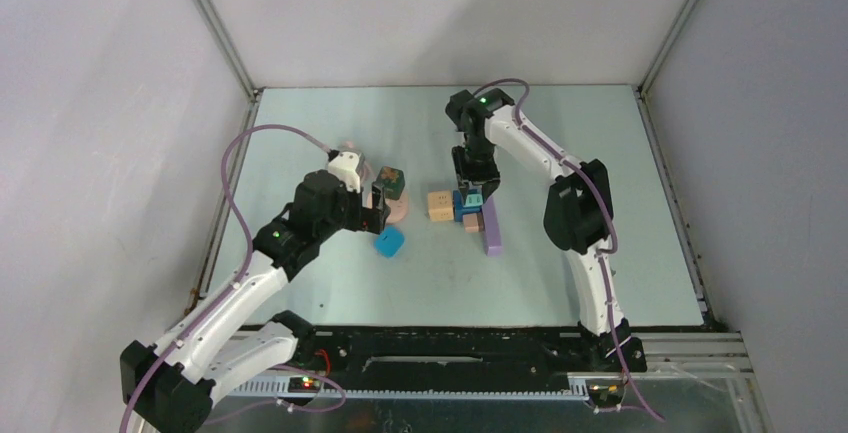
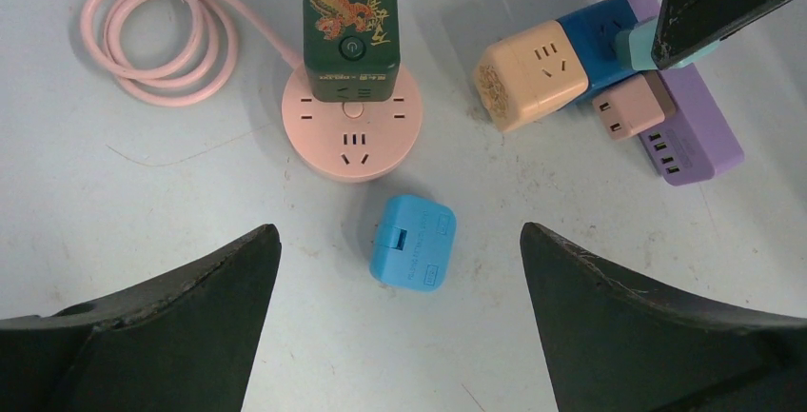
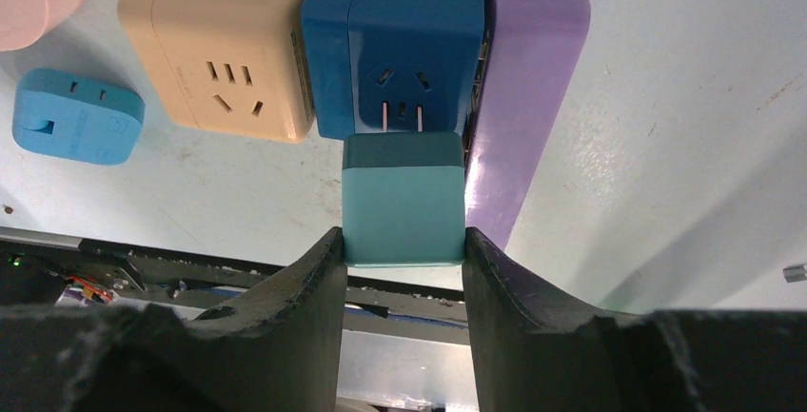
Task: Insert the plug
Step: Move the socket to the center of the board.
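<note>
Right wrist view
- Right gripper point(image 3: 403, 245): clamped on the plug, one finger against each flat side.
- Plug point(image 3: 403, 205): a teal block at the fingertips, with its darker end facing forward.
- Prongs point(image 3: 401, 117): two, with bare metal showing. Their tips are at the slots of the blue cube point(image 3: 409, 41); I can't tell how deep they sit.
- Direction: the cube is dead ahead of the gripper. The plug's long axis runs along the fingers, straight at the cube's near face.
- Neighbours: a tan cube point(image 3: 224, 46) touches the blue cube on one side, and a purple strip point(image 3: 533, 69) lies against the other.
- Next move, my guess: a straight push along that axis until the plug's body meets the cube. A tilt could jam the prongs or shove the cube back.

Left wrist view
- Left gripper point(image 2: 398, 231): spread wide and holding nothing, hanging over a blue adapter point(image 2: 412, 243).
- Pink socket point(image 2: 357, 150): just beyond the adapter, with a green cube point(image 2: 349, 41) plugged into it and a cord point(image 2: 157, 36) coiled beside it.
- Plug point(image 2: 633, 46): in the far upper right, pinched by the other arm's dark finger, beside the blue cube point(image 2: 600, 36).

Top view
- Right gripper point(image 1: 472, 193): down over the cluster of cubes mid-table.
- Left gripper point(image 1: 378, 215): well apart to the left, by the pink socket.
- Nearer arm: the right one, which already has the plug. The left arm looks idle to me.
</note>
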Available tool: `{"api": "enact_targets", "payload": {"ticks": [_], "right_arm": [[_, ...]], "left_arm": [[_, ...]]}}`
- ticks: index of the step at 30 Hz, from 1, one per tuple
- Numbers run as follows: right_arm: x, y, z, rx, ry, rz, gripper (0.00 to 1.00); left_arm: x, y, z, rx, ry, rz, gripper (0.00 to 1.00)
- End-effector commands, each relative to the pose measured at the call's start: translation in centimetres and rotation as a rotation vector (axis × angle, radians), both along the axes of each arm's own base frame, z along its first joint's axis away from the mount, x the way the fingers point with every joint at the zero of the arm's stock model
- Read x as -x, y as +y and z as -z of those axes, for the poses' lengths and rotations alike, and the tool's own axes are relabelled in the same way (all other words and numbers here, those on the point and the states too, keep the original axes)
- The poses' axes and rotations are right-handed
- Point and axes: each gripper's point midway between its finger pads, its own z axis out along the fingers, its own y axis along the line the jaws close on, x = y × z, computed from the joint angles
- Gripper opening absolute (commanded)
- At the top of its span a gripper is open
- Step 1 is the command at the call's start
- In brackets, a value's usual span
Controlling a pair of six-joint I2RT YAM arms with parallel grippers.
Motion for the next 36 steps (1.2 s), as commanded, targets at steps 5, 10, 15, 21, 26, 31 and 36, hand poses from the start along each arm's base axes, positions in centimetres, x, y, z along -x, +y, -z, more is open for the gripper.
{"api": "enact_targets", "payload": {"ticks": [5, 10, 15, 21, 26, 31, 36], "right_arm": [[-2.6, -0.1, 2.4, 0.052, -0.057, -0.011, 0.0], [-3.5, -0.2, 1.8, 0.051, -0.086, -0.009, 0.0], [-4.1, -0.2, 1.1, 0.037, -0.116, -0.016, 0.0], [-4.2, -0.3, 1.9, 0.046, -0.095, -0.028, 0.03], [-4.5, -0.3, 1.2, 0.039, -0.127, -0.035, 0.06], [-5.8, -0.7, -0.3, 0.05, -0.214, -0.038, 0.2], [-6.4, -0.8, -0.4, 0.061, -0.237, -0.045, 0.21]], "left_arm": [[0.1, 0.5, -0.3, -0.008, -0.024, 0.0, 0.98], [0.1, 0.4, -0.2, -0.008, -0.02, 0.0, 0.98], [-0.1, 0.2, -0.4, -0.002, -0.019, -0.001, 0.98], [-0.4, 0.1, -0.5, 0.002, -0.015, -0.006, 0.98], [-0.6, 0.0, -0.5, 0.003, -0.013, -0.01, 0.98], [-0.8, -0.2, -0.5, 0.012, -0.006, -0.012, 0.98], [-1.0, -0.4, -0.7, 0.017, -0.006, -0.012, 0.98]]}}
